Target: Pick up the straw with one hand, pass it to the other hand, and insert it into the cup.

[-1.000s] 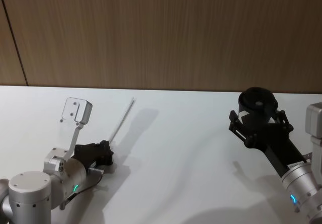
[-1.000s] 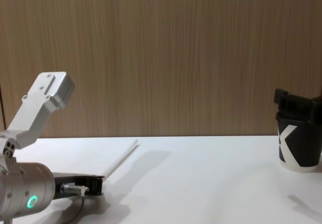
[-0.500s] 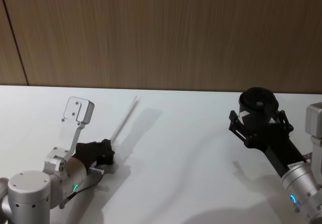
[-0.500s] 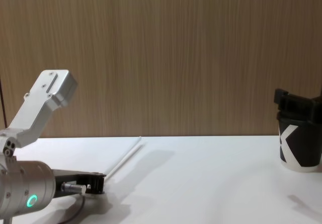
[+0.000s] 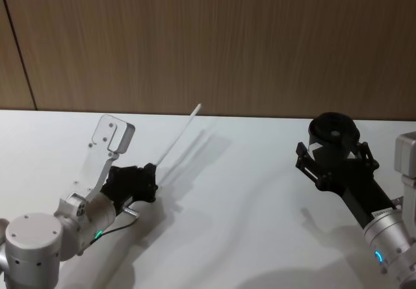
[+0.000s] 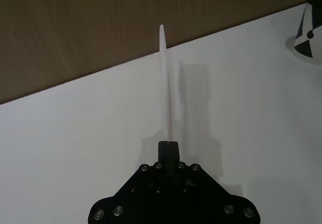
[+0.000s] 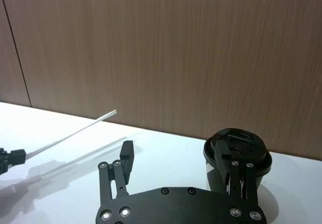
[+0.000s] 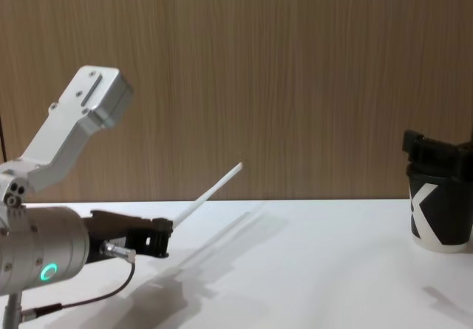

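Note:
My left gripper (image 5: 151,177) is shut on the lower end of the straw (image 5: 177,134), a thin white tube. It holds the straw off the white table (image 5: 240,191), slanting up and away toward the wood wall. The left wrist view shows the straw (image 6: 166,83) sticking straight out from the closed fingertips (image 6: 168,146). The black cup (image 5: 333,130) with the white K mark (image 8: 423,212) stands upright at the right. My right gripper (image 7: 176,153) is open and holds nothing. It hovers close to the cup (image 7: 241,138) on its near side, one finger overlapping it.
A wood-panelled wall (image 5: 227,42) runs along the table's far edge. The left wrist's silver camera bracket (image 8: 81,122) sticks up above the arm. The bare white tabletop (image 8: 310,270) lies between the two grippers.
My left gripper has risen and moved right with the straw. The straw is now higher above the table. The right gripper and the cup have not moved.

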Controlling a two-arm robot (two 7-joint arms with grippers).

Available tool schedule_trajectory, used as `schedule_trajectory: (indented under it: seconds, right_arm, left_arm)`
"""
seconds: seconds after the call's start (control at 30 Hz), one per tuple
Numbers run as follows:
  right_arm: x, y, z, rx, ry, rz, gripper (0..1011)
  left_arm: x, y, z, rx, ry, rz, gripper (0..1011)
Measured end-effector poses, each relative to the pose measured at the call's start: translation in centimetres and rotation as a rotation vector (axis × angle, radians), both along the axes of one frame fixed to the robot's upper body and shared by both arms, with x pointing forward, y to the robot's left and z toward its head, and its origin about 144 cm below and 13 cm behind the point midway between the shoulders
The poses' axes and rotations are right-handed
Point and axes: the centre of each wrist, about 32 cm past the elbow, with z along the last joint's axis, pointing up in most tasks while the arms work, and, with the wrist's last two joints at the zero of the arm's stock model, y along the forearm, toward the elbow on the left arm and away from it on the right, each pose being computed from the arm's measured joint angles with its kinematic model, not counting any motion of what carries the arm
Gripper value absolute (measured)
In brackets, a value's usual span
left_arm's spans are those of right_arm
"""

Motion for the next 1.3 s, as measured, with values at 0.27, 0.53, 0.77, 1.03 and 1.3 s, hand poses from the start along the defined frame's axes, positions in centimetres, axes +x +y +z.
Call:
schedule_trajectory:
  seconds: [0.27, 0.53, 0.77, 1.03, 1.3]
  right_arm:
    - [0.0, 0.0, 0.0, 0.0, 0.0, 0.0, 1001]
    - [0.0, 0.0, 0.0, 0.0, 0.0, 0.0, 1001]
    - [0.0, 0.0, 0.0, 0.0, 0.0, 0.0, 1001]
    - [0.0, 0.0, 0.0, 0.0, 0.0, 0.0, 1001]
    - [0.0, 0.0, 0.0, 0.0, 0.0, 0.0, 1001]
  left_arm:
    - [0.1, 0.3, 0.8, 0.025, -0.072, -0.092, 0]
    - [0.5, 0.6, 1.4, 0.041, -0.117, -0.177, 0]
    - [1.2, 0.7, 1.9, 0.052, -0.139, -0.256, 0]
    - [2.2, 0.7, 2.3, 0.051, -0.153, -0.336, 0]
    - [3.0, 0.7, 2.6, 0.028, -0.166, -0.395, 0]
